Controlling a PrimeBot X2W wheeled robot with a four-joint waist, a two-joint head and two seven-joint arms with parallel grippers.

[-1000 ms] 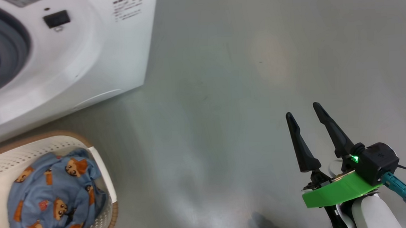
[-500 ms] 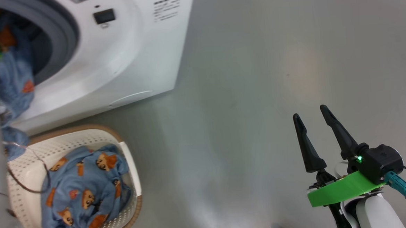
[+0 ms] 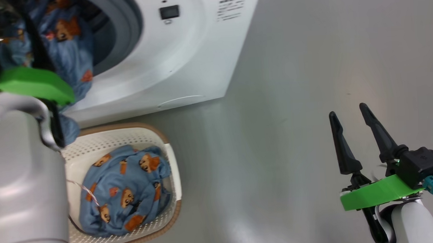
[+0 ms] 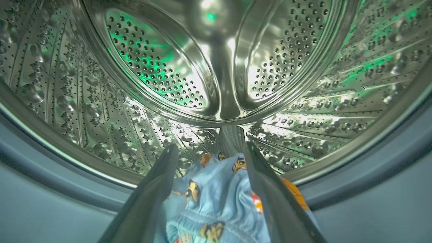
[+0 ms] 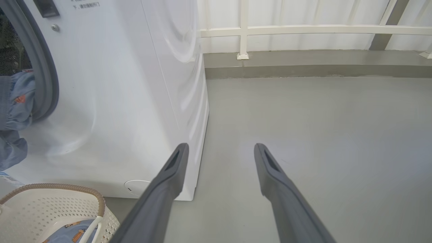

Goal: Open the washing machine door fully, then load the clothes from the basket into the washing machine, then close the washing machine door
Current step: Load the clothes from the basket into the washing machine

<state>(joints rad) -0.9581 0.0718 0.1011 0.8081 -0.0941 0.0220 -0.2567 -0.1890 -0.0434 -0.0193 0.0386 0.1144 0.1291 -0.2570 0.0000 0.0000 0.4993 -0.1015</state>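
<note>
Left gripper (image 4: 209, 148) spread wide at the drum (image 4: 162, 60), bear-print garment (image 4: 216, 192) loose between its jaws; second garment (image 3: 125, 189) remains in the basket (image 3: 175, 175).

Clothes (image 4: 216, 195) across drum (image 4: 101, 111) lower lip

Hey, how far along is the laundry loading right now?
Done: the washing machine stands open. In hand: the left end effector, open, is at the drum with one garment lying between its fingers, part hanging out over the front. Left: more clothes in the basket, then closing the machine. The right end effector hovers open above the floor.
</note>
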